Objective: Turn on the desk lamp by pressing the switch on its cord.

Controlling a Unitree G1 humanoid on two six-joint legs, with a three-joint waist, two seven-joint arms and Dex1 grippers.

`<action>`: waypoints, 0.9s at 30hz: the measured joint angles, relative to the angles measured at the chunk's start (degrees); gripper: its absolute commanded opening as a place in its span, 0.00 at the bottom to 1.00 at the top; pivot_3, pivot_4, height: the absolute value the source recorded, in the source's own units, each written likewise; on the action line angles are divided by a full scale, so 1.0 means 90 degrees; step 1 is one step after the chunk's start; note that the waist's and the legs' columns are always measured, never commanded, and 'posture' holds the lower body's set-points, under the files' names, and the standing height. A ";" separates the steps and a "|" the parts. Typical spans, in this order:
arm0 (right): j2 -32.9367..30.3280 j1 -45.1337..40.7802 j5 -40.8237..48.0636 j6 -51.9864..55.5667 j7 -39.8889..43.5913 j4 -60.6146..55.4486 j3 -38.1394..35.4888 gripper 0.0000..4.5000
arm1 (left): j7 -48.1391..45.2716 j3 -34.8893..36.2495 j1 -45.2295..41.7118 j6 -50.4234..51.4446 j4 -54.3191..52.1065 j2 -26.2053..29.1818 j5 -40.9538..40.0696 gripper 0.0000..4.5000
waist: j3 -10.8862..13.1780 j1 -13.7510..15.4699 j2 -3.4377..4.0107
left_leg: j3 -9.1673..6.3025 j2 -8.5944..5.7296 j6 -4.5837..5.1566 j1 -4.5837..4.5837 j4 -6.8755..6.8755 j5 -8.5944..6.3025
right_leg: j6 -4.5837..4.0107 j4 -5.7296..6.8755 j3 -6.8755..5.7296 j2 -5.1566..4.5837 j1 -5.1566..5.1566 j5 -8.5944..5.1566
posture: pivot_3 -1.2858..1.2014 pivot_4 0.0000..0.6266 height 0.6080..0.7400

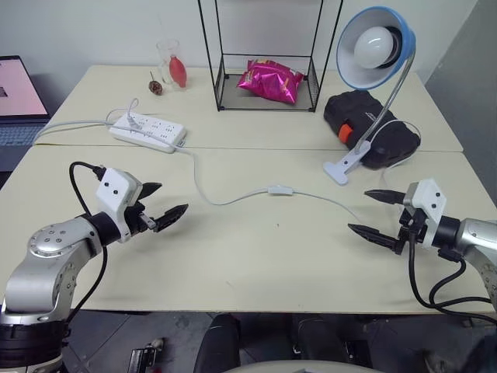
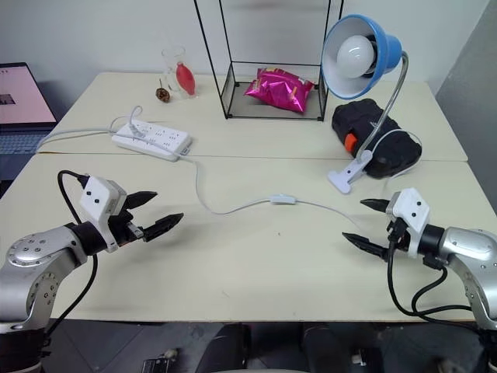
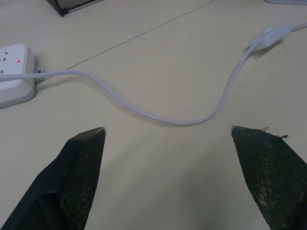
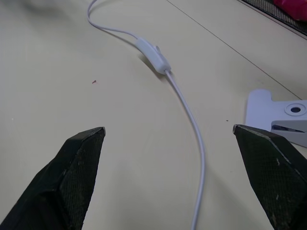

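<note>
On the beige table (image 1: 256, 264) the switch (image 1: 280, 189) lies mid-cord (image 1: 225, 200), between the strip (image 1: 147, 130) and the unlit lamp (image 1: 374, 48). The left gripper (image 1: 165, 204) and right gripper (image 1: 373, 212) hover spread wide and empty, well apart from it. A skewed press may slide the loose switch sideways.

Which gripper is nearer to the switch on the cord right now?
Right, slightly. The right gripper hovers open, off to the switch's right and nearer the robot; the left gripper hovers open farther off on its left.
</note>
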 measured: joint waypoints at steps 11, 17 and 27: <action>0.0011 -0.0018 -0.0048 -0.0215 -0.0005 0.0124 0.0011 1.00 | 0.0034 -0.0020 -0.0105 0.0327 -0.0206 -0.0004 -0.0027 0.96 | 0.0000 0.0000 0.0000 | 0.0000 0.0000 0.0000 0.0000 0.0001 0.0000 | 0.0000 0.0000 0.0000 0.0000 0.0000 0.0000 | 0.52 0.24 1.00; 0.0011 -0.0072 -0.0038 -0.0147 -0.0009 0.0113 0.0015 1.00 | -0.0256 -0.0031 -0.0113 0.0137 -0.0266 -0.0015 -0.0093 0.96 | 0.0000 0.0001 0.0000 | 0.0000 0.0000 0.0000 0.0000 0.0000 0.0000 | -0.0003 0.0000 0.0000 0.0000 0.0000 0.0002 | 0.52 0.24 1.00; 0.0130 -0.0088 -0.0026 0.0247 -0.0229 -0.0358 0.0247 1.00 | -0.0356 -0.0261 -0.0841 -0.0012 0.0100 -0.0431 -0.0196 0.96 | 0.0000 0.0004 0.0000 | 0.0001 -0.0004 0.0000 -0.0002 0.0002 0.0000 | -0.0002 0.0001 0.0000 -0.0001 0.0000 0.0002 | 0.52 0.24 1.00</action>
